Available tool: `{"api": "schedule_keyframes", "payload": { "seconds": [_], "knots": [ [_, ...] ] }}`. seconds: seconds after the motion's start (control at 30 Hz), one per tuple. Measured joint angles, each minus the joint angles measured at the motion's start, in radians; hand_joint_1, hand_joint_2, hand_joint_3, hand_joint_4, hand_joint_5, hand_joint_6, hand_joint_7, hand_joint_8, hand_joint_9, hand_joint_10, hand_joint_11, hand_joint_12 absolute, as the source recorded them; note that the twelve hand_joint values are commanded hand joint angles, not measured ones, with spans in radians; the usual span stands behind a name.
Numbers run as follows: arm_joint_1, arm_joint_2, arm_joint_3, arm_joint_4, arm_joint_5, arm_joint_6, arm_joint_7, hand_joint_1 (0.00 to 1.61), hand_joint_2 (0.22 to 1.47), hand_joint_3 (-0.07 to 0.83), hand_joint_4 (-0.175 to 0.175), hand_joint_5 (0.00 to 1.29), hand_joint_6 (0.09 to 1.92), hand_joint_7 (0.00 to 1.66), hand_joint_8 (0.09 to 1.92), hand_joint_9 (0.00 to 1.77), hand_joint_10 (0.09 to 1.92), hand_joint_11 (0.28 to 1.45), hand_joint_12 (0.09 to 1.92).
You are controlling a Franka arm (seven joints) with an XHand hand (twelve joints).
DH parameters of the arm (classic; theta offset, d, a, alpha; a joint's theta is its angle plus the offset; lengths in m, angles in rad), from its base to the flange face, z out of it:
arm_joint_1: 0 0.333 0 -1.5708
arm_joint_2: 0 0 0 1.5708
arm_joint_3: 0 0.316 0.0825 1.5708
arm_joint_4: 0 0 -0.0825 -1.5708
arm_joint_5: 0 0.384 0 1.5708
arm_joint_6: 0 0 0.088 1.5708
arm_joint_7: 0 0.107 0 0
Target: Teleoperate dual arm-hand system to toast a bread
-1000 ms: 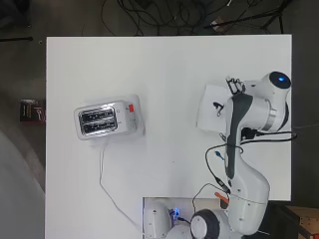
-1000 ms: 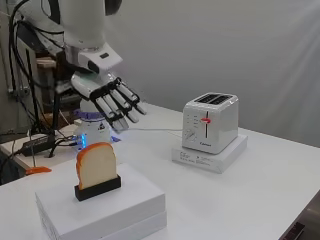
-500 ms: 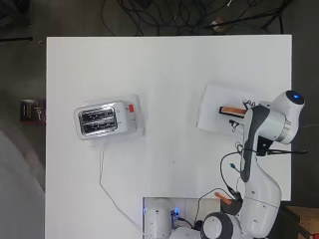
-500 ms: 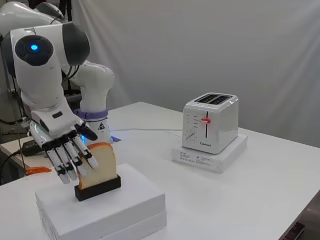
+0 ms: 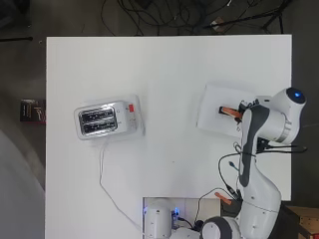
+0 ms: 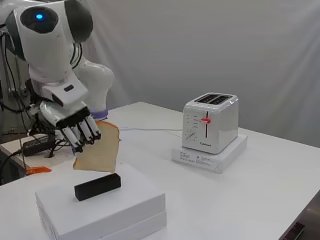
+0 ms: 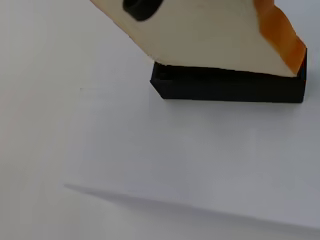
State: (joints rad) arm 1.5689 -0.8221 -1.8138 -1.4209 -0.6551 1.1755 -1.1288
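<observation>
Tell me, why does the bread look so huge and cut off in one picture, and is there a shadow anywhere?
In the wrist view the camera sits very close, so the bread slice fills the picture's edge and gets cut off above the black holder; a soft grey shadow band crosses the white surface there. In the side view, the hand grips the slice, evenly lit, with faint shadows.

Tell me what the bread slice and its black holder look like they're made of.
Bread: possibly foam or plastic rather than real; smooth, even tan face, orange crust edge, stays rigid in the hand. Holder: matte black block, likely plastic or foam; can't tell which.
</observation>
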Motion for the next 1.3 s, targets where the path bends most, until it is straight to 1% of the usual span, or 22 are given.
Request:
{"api": "schedule_keyframes", "payload": {
  "seconds": [0.07,0.13,0.2,0.3,0.37,0.4,0.43,0.47,0.53,0.6,0.67,0.73,0.83,1.0,1.07,1.1,1.2,1.3],
  "knots": [
    [-0.012,0.006,0.032,-0.002,0.008,-0.003,0.004,1.23,1.19,-0.001,-0.175,0.71,1.21,0.99,1.16,1.16,0.69,0.62,0.83],
    [-0.044,0.004,0.067,-0.03,0.023,0.015,0.005,1.22,1.19,0.0,-0.173,0.7,1.22,0.98,1.17,1.14,0.7,0.63,0.75],
    [-0.078,0.007,0.13,-0.074,0.039,0.032,0.011,1.22,1.2,0.0,-0.164,0.69,1.25,0.98,1.17,1.15,0.6,0.65,0.61],
    [-0.101,0.021,0.309,-0.156,0.068,0.065,0.043,1.21,1.2,-0.002,-0.149,0.67,1.3,0.98,1.13,1.22,0.34,0.71,0.35],
    [-0.094,0.034,0.445,-0.209,0.086,0.097,0.071,1.21,1.2,-0.001,-0.143,0.67,1.33,0.99,1.09,1.26,0.19,0.75,0.22],
    [-0.084,0.04,0.508,-0.244,0.096,0.118,0.085,1.21,1.2,-0.001,-0.142,0.66,1.35,1.0,1.07,1.27,0.14,0.76,0.17],
    [-0.069,0.045,0.555,-0.276,0.104,0.138,0.096,1.21,1.2,-0.001,-0.148,0.67,1.35,1.01,1.05,1.29,0.1,0.77,0.13],
    [-0.045,0.049,0.594,-0.311,0.111,0.157,0.107,1.21,1.19,-0.001,-0.149,0.67,1.34,1.02,1.03,1.3,0.09,0.77,0.11],
    [0.035,0.058,0.622,-0.361,0.124,0.193,0.128,1.22,1.19,-0.001,-0.148,0.68,1.34,1.03,0.99,1.31,0.09,0.77,0.09],
    [0.107,0.066,0.598,-0.362,0.138,0.211,0.153,1.22,1.18,-0.001,-0.166,0.68,1.33,1.05,0.98,1.32,0.09,0.78,0.09],
    [0.197,0.071,0.554,-0.346,0.146,0.216,0.165,1.22,1.2,0.001,-0.174,0.64,1.37,1.02,1.03,1.31,0.09,0.78,0.09],
    [0.311,0.076,0.5,-0.317,0.154,0.207,0.177,1.22,1.2,-0.001,-0.175,0.63,1.39,1.02,1.02,1.29,0.09,0.78,0.09],
    [0.471,0.07,0.424,-0.271,0.176,0.189,0.192,1.23,1.18,-0.001,-0.175,0.67,1.31,1.05,0.99,1.35,0.09,0.8,0.09],
    [0.687,0.039,0.273,-0.096,0.218,0.073,0.19,1.23,1.17,-0.001,-0.175,0.69,1.28,1.06,0.98,1.39,0.09,0.84,0.09],
    [0.708,0.02,0.226,-0.06,0.268,0.031,0.216,1.23,1.17,-0.001,-0.175,0.7,1.28,1.06,0.97,1.4,0.09,0.85,0.09],
    [0.705,0.01,0.217,-0.058,0.306,0.026,0.24,1.23,1.17,-0.001,-0.175,0.7,1.28,1.07,0.96,1.4,0.09,0.86,0.09],
    [0.648,-0.008,0.228,-0.102,0.418,0.048,0.304,1.24,1.17,-0.001,-0.175,0.71,1.27,1.08,0.94,1.4,0.09,0.86,0.09],
    [0.598,-0.019,0.229,-0.158,0.442,0.065,0.324,1.24,1.16,-0.001,-0.174,0.72,1.27,1.09,0.9,1.4,0.09,0.86,0.09]
  ]
}}
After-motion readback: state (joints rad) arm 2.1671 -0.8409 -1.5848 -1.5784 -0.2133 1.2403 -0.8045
